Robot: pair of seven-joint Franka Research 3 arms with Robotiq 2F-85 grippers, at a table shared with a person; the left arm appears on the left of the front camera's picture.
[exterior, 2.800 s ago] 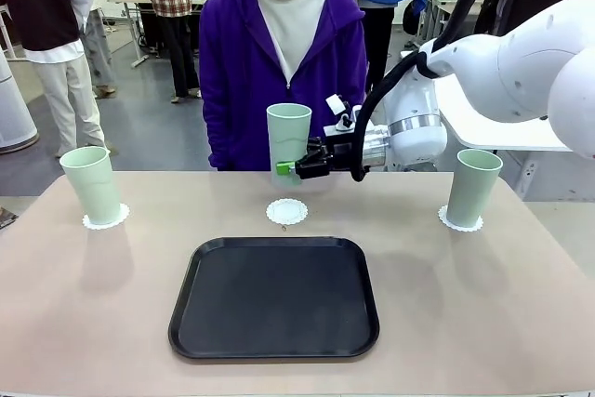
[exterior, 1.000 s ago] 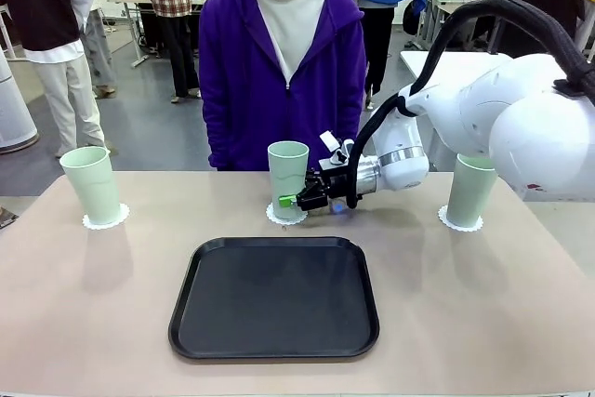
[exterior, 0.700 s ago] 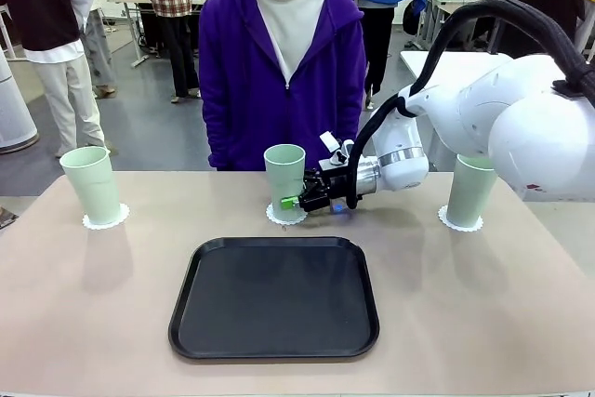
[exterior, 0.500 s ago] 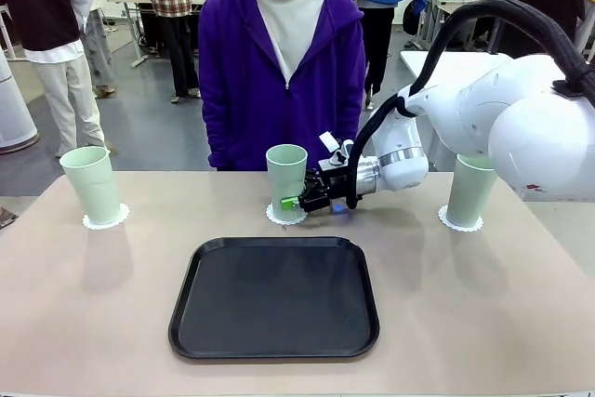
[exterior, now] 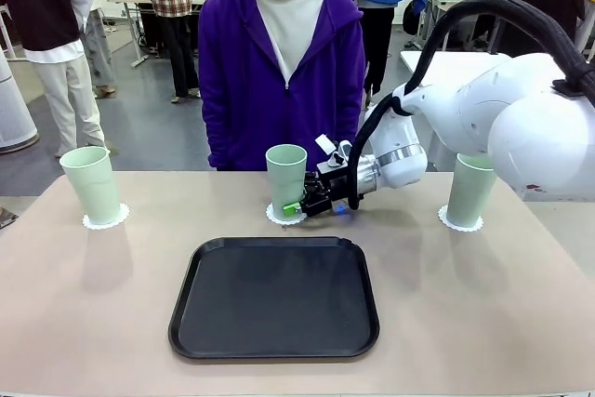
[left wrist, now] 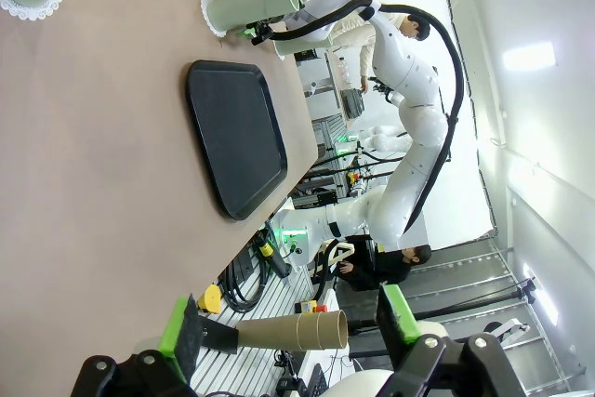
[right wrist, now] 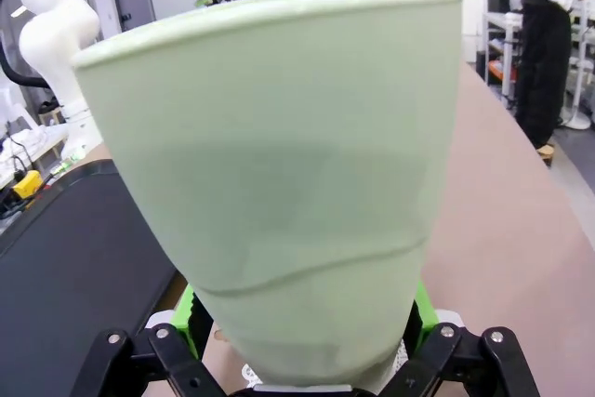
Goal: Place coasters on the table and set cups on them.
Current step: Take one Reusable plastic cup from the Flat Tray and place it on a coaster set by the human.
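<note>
Three mint-green tumblers stand upright on lacy white doilies along the far side of the tan table point(exterior: 84, 323): the left cup point(exterior: 91, 184), the middle cup point(exterior: 286, 178) and the right cup point(exterior: 472, 187). The right gripper point(exterior: 297, 207) sits low around the middle cup's base on its doily point(exterior: 279, 217), jaws spread, green pads just beside the cup wall. The left gripper point(left wrist: 290, 328) hangs open off the table's edge. A black tray point(exterior: 274, 297) lies centre, before a person in a purple hoodie point(exterior: 282, 62).
</note>
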